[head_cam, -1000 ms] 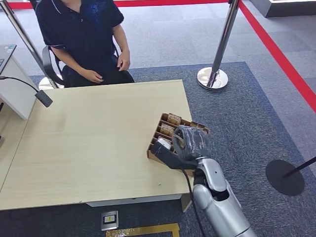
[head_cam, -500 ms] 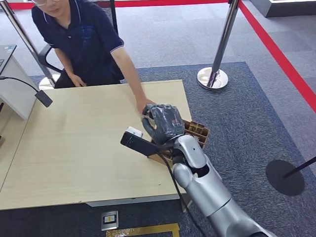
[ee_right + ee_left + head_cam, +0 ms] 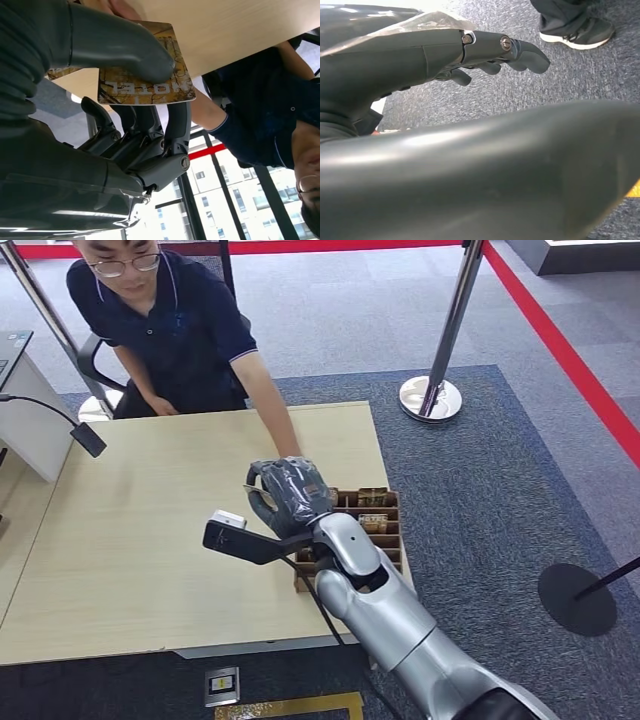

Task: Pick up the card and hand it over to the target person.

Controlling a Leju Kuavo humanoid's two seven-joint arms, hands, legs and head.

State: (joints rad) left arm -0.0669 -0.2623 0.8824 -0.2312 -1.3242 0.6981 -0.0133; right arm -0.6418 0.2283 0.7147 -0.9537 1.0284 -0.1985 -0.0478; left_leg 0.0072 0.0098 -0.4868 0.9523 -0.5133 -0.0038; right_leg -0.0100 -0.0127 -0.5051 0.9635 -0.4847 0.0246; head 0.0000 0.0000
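Note:
My right hand (image 3: 290, 496) hovers over the wooden table (image 3: 151, 540), just left of the card tray (image 3: 381, 532). It pinches a gold-brown hotel card (image 3: 151, 86) between the thumb (image 3: 124, 42) and the dark fingers (image 3: 166, 135) beneath it. The person (image 3: 177, 325) sits at the table's far side, leaning forward, one arm (image 3: 268, 405) stretched out to my hand. Their fingertips (image 3: 121, 7) show just beyond the card's far edge; I cannot tell whether they touch it. My left hand (image 3: 490, 52) hangs by the carpet with fingers stretched out, holding nothing.
The brown slotted tray holds more cards (image 3: 372, 497) at the table's right edge. A microphone (image 3: 89, 438) and a white unit (image 3: 30, 425) stand at the left. A stanchion post (image 3: 434, 390) and a black round base (image 3: 577, 598) stand on the carpet to the right.
My right hand rose out of the tray with the card and moved left across the table. The person leaned forward and reached an arm out to it.

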